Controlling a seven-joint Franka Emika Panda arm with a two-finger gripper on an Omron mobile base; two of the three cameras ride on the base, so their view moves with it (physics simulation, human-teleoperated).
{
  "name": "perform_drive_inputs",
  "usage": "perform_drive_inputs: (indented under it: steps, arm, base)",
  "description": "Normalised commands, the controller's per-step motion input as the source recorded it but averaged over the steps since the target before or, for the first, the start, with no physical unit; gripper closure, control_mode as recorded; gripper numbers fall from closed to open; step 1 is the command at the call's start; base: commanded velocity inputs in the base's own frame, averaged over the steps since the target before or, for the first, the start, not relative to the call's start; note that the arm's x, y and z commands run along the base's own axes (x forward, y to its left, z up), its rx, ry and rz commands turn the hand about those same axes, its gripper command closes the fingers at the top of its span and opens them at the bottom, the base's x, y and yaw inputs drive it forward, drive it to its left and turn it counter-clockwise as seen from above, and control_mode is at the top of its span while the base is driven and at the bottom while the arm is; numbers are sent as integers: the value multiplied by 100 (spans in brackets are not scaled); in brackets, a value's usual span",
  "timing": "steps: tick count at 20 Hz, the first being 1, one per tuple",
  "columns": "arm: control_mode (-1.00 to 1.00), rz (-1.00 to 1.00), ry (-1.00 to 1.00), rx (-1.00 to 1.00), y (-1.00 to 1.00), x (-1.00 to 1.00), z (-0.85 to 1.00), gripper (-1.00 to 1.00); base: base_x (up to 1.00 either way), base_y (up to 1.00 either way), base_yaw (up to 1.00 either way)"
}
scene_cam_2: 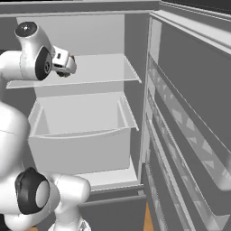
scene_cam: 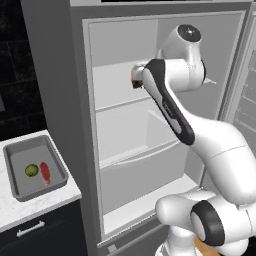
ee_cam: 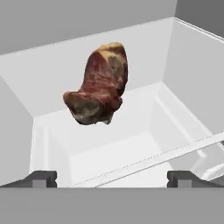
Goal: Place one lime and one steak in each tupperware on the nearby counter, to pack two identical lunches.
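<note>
A dark red steak (ee_cam: 98, 83) with a yellowish fat rim lies on a white fridge shelf, ahead of my gripper (ee_cam: 111, 179). The gripper is open, its two fingertips spread wide below the steak and apart from it, with nothing between them. The hand (scene_cam: 136, 77) reaches in at the upper shelf, and the gripper (scene_cam_2: 63, 67) hangs over that shelf's left side. On the white counter (scene_cam: 55, 197) at the left stands a grey tupperware (scene_cam: 15, 150) holding a green lime (scene_cam: 31, 170) and a red steak (scene_cam: 45, 172).
The fridge stands open, with a deep white drawer (scene_cam_2: 81, 149) below the shelf and another shelf (scene_cam: 120, 85) level with the hand. The open door with its racks (scene_cam_2: 189, 135) runs along the right. A black cabinet front with a silver handle (scene_cam: 30, 229) sits under the counter.
</note>
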Motion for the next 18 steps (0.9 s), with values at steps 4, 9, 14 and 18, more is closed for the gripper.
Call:
perform_drive_inputs:
  steps: [4, 9, 14, 18]
  arm:
    - [-100, 0, -11, 0, 15, 95, -4, -100]
    - [-100, 0, 4, 0, 13, 73, 47, -100]
    - [-100, 0, 12, 0, 11, 27, 69, -100]
    - [-100, 0, 1, 0, 13, 0, 15, -100]
  base:
    - [0, 0, 0]
    - [0, 0, 0]
    - [0, 0, 0]
    - [0, 0, 0]
